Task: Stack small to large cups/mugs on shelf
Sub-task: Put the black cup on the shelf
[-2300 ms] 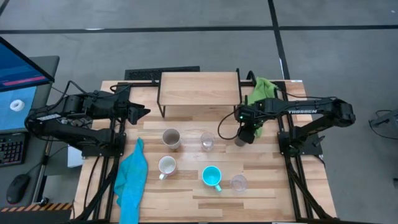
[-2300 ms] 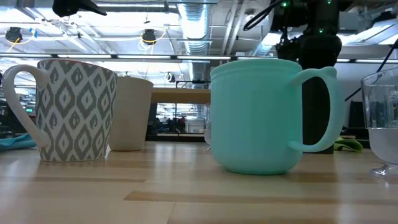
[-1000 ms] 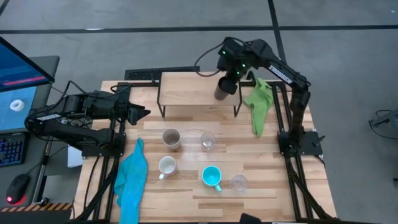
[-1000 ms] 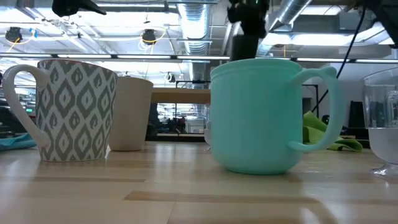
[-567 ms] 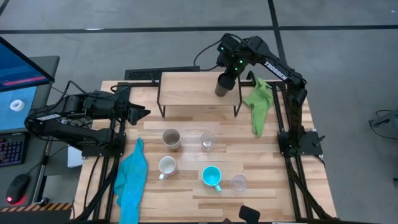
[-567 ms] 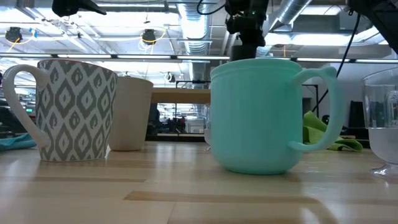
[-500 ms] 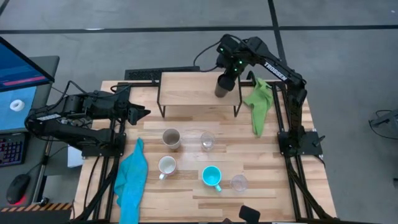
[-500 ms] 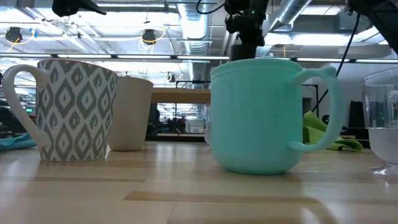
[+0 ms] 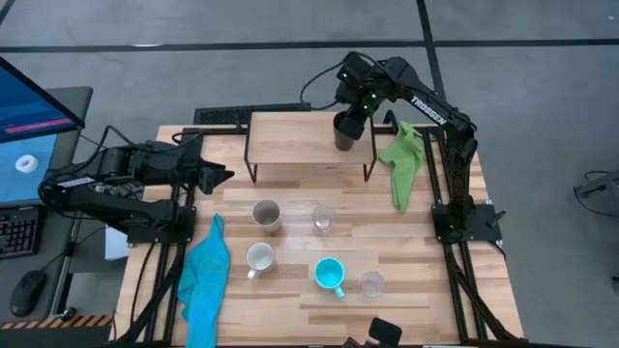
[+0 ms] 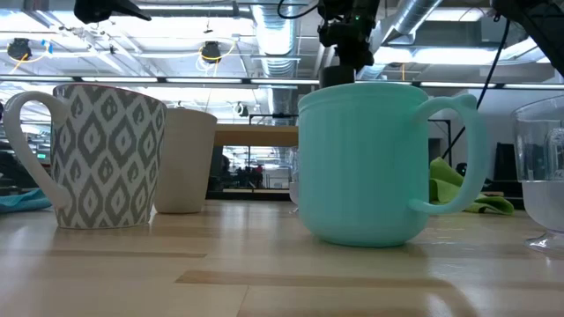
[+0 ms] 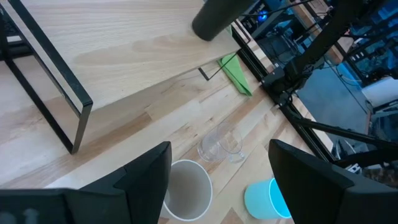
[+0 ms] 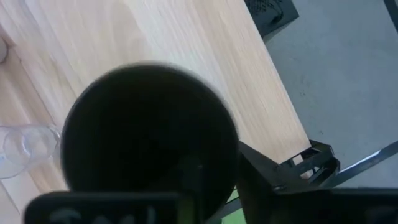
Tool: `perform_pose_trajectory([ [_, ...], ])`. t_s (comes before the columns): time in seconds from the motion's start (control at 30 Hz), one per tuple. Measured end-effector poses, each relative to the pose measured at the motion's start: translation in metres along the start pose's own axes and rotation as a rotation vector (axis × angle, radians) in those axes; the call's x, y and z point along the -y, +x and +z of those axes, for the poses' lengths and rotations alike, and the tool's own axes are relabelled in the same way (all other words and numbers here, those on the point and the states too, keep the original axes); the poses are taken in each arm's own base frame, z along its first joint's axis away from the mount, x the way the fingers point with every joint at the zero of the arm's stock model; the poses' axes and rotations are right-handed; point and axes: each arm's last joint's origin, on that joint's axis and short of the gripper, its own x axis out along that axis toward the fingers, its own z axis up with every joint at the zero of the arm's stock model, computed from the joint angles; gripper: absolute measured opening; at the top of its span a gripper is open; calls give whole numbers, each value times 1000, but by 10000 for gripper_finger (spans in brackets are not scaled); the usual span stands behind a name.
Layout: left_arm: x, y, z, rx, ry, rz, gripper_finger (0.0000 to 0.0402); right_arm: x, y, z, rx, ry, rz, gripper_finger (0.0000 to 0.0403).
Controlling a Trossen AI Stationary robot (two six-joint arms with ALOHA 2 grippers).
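My right gripper (image 9: 350, 118) is letting go of the black tumbler (image 9: 342, 133) on the right far part of the shelf (image 9: 300, 140), a light-wood board on black legs. The left wrist view shows the tumbler (image 11: 216, 17) standing on the board. On the table nearer than the shelf stand the beige-grey cup (image 9: 266, 215), a clear glass (image 9: 322, 220), the white patterned mug (image 9: 258, 258), the cyan mug (image 9: 330, 275) and a second clear glass (image 9: 371, 284). My left gripper (image 9: 224, 175) waits open at the table's left side. My right gripper is letting go of the black tumbler at its upper end (image 9: 346, 124), coming from above and slanting. The gripper's own body hides the fingers. The tumbler stands upright below it on the shelf board. In the low view the cyan mug (image 10: 370, 167) hides the tumbler's lower end.
A green cloth (image 9: 401, 159) hangs at the table's right far side beside the shelf, and a blue cloth (image 9: 206, 275) lies along the left near edge. The right arm's stand (image 9: 464, 217) rises at the right edge. A small dark object (image 9: 382, 332) shows at the near edge.
My right gripper has lifted the black tumbler off the table to the right of the clear glass and carried it up and toward the far edge, over the shelf's right part. In the last second it has come down a little there and is now opening.
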Motion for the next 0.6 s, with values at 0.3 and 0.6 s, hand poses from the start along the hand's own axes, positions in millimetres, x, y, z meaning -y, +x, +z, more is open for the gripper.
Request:
perform_pose_trajectory([
  [0.3, 6, 0, 5, 55, 17, -55, 261, 1, -1, 6, 66, 2, -14, 171],
  [0.6, 6, 0, 6, 62, 25, -62, 261, 1, -40, -1, 230, 15, -43, 173],
])
